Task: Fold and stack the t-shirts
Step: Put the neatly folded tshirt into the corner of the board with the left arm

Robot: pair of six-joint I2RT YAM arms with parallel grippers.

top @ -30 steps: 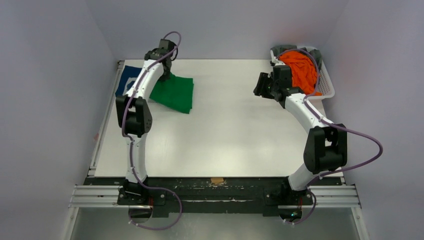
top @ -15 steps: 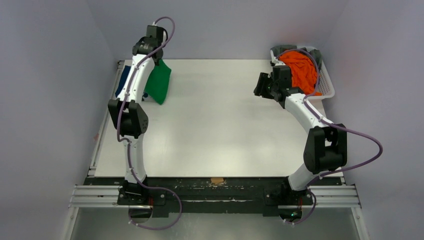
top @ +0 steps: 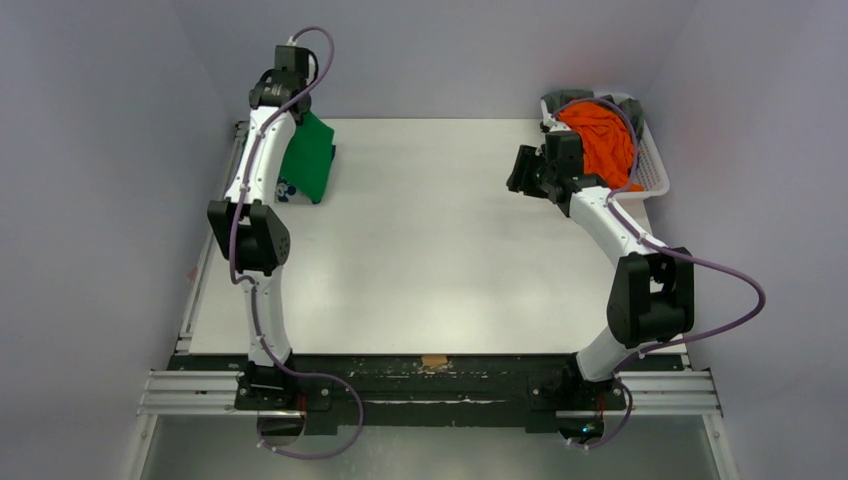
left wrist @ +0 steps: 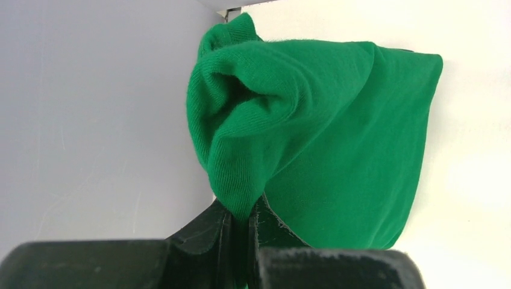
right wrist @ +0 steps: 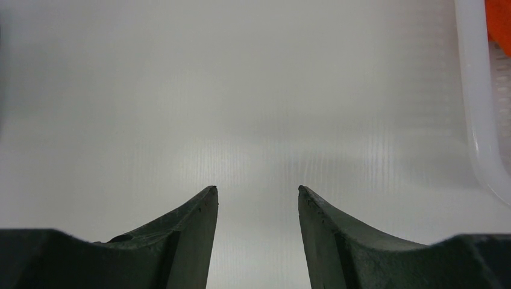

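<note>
Green t-shirt (left wrist: 337, 138) in left tool (left wrist: 241, 218)

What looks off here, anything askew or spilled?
Nothing spilled or damaged. The green t-shirt hangs bunched from the shut left gripper at the far-left corner, not lying flat; the orange t-shirt sits heaped in the basket.

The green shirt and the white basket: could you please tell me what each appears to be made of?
The green shirt looks like soft matte knit cloth, probably cotton: fine ribbing shows, and it hangs in limp folds. The basket seems glossy white plastic, judging by its smooth, shiny rim.
</note>
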